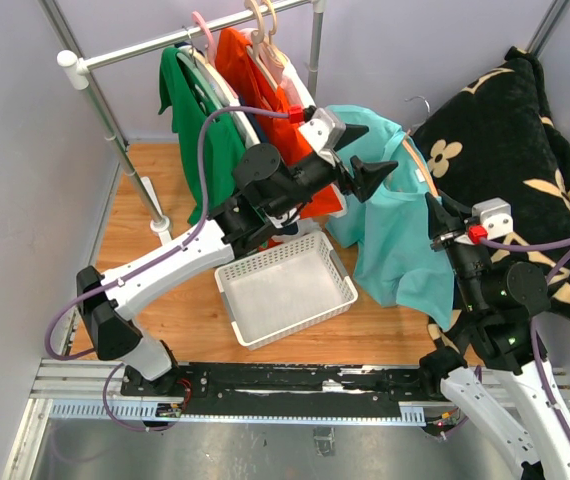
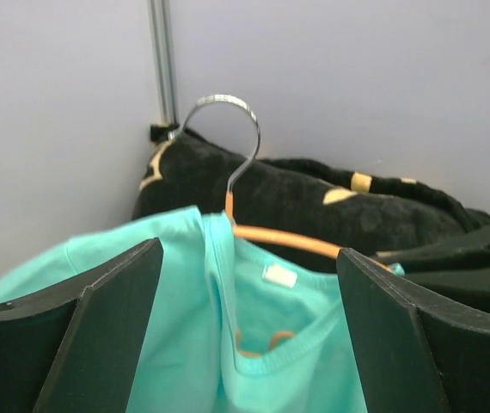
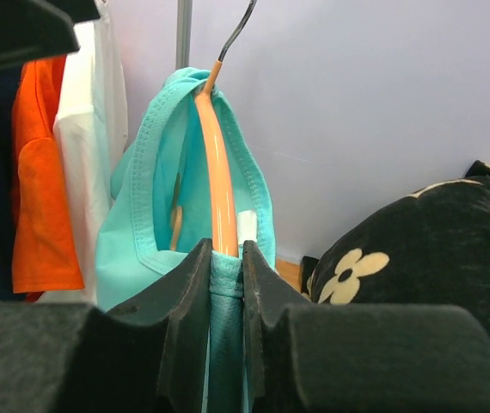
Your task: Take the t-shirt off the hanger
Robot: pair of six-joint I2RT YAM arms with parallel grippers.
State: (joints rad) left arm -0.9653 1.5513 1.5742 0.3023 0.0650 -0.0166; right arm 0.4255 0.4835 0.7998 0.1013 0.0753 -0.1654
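Nearest us, a white basket (image 1: 285,288) sits left of centre. To its right, our right gripper (image 3: 226,258) is clenched on the orange hanger (image 3: 219,172), with the teal t-shirt (image 1: 395,240) draped over it. Just beyond, our left gripper (image 2: 249,249) stands released, jaws wide on either side of the collar. Farthest, other shirts (image 1: 240,60) hang on the rail (image 1: 165,40).

White arms (image 1: 165,272), black joints (image 1: 262,165), purple cables (image 1: 200,170)

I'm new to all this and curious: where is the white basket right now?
In the top view, the white basket sits near the middle, just left of the hanging teal t-shirt and in front of the orange shirt.
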